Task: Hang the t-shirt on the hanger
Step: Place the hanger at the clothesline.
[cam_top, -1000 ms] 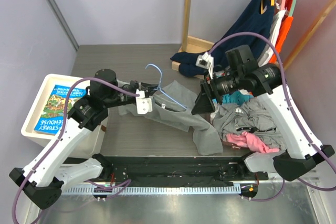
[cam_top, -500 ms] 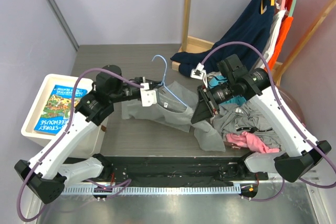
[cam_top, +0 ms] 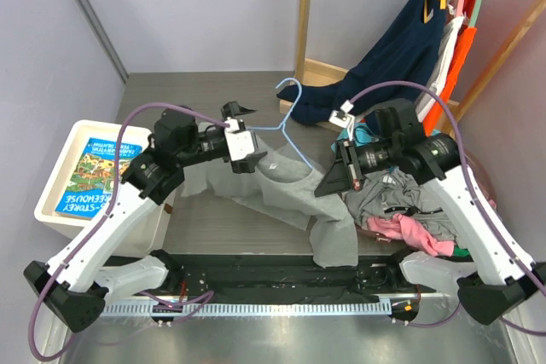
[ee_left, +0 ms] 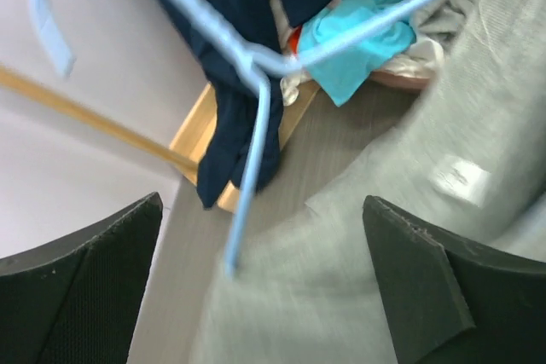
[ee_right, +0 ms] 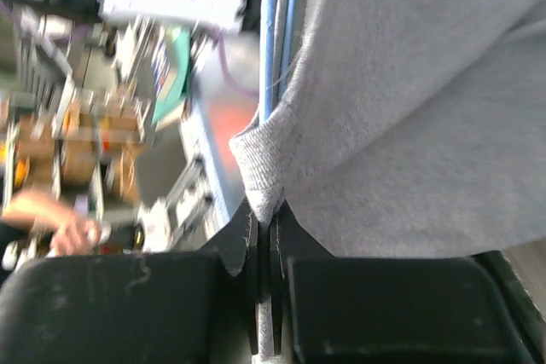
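One grey t-shirt (cam_top: pixel 294 189) hangs over mid-desk (cam_top: pixel 171 100), its long axis slanting from left-centre toward the near edge, held up by the right tool alone. One pale-blue hanger (cam_top: pixel 299 121) has an arm tucked into it, hook pointing at the far edge. The left tool (ee_left: pixel 260 206) is released beside the collar. The right tool (ee_right: pixel 264 228) is clenched on the shirt's edge.

So the surface is a dark grey wood-grain table (cam_top: pixel 171 95). The lower end of the grey t-shirt (cam_top: pixel 294 187) trails on it mid-frame. A messy pile of clothes (cam_top: pixel 401 202) sits on the right, a navy garment (cam_top: pixel 317 101) pools by the wooden rack base (cam_top: pixel 317 67) up top, and there's a white bin (cam_top: pixel 61 189) at the left edge.
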Tool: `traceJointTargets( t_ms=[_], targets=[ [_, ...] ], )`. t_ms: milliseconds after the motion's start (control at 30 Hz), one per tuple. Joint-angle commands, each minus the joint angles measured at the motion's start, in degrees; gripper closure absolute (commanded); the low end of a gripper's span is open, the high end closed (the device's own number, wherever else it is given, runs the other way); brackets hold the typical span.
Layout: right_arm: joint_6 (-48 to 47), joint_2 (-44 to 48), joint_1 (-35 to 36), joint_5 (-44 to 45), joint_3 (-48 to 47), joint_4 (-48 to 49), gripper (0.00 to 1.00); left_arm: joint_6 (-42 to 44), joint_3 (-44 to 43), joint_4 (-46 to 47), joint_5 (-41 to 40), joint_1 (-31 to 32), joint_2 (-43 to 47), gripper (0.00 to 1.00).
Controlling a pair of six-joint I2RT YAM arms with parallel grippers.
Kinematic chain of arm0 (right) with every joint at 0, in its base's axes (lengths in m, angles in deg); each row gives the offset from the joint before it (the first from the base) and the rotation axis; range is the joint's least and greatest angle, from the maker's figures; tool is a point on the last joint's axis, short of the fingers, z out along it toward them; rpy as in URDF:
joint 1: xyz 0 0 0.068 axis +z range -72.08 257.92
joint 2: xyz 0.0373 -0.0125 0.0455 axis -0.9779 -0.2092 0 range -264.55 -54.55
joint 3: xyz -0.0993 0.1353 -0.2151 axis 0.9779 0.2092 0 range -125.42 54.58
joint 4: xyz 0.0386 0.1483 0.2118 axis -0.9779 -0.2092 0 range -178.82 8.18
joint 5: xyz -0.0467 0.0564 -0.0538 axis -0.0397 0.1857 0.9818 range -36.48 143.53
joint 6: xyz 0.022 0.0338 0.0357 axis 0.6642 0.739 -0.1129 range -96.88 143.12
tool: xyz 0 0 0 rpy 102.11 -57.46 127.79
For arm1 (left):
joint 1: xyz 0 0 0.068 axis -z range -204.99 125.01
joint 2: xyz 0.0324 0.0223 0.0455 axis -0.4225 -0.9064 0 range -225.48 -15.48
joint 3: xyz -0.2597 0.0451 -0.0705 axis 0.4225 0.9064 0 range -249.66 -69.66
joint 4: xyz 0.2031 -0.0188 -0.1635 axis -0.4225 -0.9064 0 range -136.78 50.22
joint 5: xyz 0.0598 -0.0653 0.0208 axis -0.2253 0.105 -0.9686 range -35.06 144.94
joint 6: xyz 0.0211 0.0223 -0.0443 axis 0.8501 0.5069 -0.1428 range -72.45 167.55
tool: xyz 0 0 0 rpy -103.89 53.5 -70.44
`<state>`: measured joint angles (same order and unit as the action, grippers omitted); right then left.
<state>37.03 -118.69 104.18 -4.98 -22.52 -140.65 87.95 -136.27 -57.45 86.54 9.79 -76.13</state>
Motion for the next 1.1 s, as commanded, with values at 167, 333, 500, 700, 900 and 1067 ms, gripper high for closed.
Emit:
traceJointTargets(
  t_ms=[167,333,500,700,900,1067],
  targets=[
    [4.5,7.5,-9.7,21.1,-5.1,6.8,0.99,-16.8,-2.7,2.5,-13.7,-3.7,7.0,0.0],
    [1.0,2.7,-11.4,41.7,-21.2,2.1,0.99,-17.3,-3.9,1.2,-16.2,-3.8,8.0,0.0],
    [-1.0,-3.9,-12.1,55.6,-36.6,-1.4,0.99,-17.3,-4.1,1.7,-18.4,-3.8,7.7,0.0],
    [-1.7,-15.7,-12.5,64.2,-51.8,-3.1,0.99,-16.9,-4.9,1.6,-18.5,-3.8,7.3,0.0],
    [2.0,-25.6,-16.7,66.1,-61.5,-2.2,0.99,-16.3,-3.9,1.1,-18.8,-3.8,8.4,0.0],
    [3.4,-28.0,-19.0,65.4,-61.3,5.5,0.99,-15.8,-1.8,0.7,-19.1,-3.8,9.8,0.0]
  ],
)
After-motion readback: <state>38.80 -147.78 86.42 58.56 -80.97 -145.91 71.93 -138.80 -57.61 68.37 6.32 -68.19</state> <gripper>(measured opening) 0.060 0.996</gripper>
